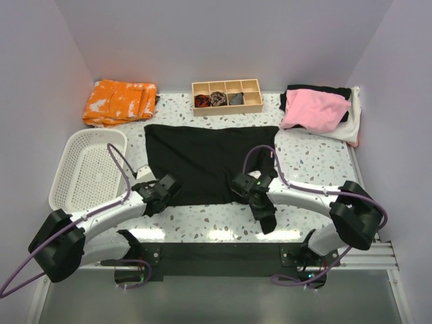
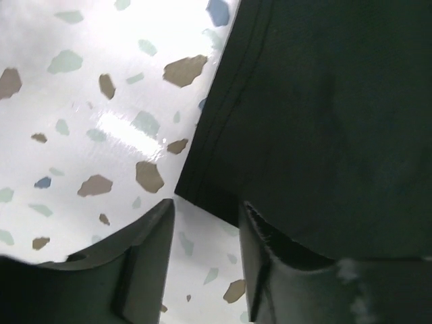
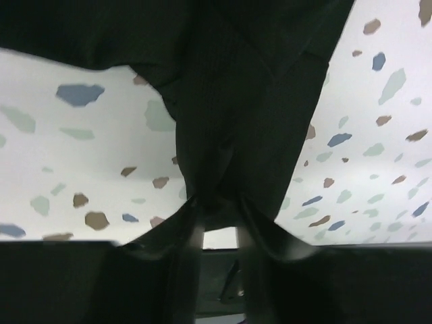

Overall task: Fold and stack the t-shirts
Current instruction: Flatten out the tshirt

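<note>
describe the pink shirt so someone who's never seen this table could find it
Go to the far right corner of the speckled table, right of the wooden compartment box. There the pink t-shirt lies folded on top of a black shirt and a white shirt; it is the only pink thing in view.

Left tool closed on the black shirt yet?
No, the left tool has its fingers apart at the corner of the black shirt, with table showing between them.

basket (image 1: 94, 133) left of spread t-shirt (image 1: 202, 162) (compartment box (image 1: 227, 108) behind)
</note>
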`<state>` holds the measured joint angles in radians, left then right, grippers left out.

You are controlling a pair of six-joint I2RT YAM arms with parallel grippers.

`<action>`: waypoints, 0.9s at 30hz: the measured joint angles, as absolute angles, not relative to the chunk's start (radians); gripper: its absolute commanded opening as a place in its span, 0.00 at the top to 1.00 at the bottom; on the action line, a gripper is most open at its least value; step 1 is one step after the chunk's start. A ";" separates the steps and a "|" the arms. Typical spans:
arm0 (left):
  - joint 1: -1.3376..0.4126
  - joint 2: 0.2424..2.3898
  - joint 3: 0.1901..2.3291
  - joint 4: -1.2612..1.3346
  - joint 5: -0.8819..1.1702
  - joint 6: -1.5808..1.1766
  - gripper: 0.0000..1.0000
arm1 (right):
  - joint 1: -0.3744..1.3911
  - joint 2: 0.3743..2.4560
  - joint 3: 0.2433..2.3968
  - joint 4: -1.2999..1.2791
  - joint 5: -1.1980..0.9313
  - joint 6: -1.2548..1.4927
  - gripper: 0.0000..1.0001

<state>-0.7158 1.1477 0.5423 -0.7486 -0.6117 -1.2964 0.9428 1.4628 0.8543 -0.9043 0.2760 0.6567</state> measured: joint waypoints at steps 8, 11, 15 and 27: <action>-0.699 1.152 0.495 -0.625 -0.626 -1.243 1.00 | 0.943 1.493 0.858 -0.925 0.342 0.683 1.00; -0.690 1.151 0.492 -0.612 -0.633 -1.227 1.00 | 0.944 1.436 0.872 -0.984 0.385 0.714 1.00; -0.665 1.132 0.492 -0.610 -0.645 -1.205 1.00 | 0.944 1.349 0.923 -1.084 0.438 0.776 1.00; -0.516 1.027 0.507 -0.632 -0.656 -1.085 1.00 | 0.820 1.289 0.929 -1.296 0.539 0.952 0.89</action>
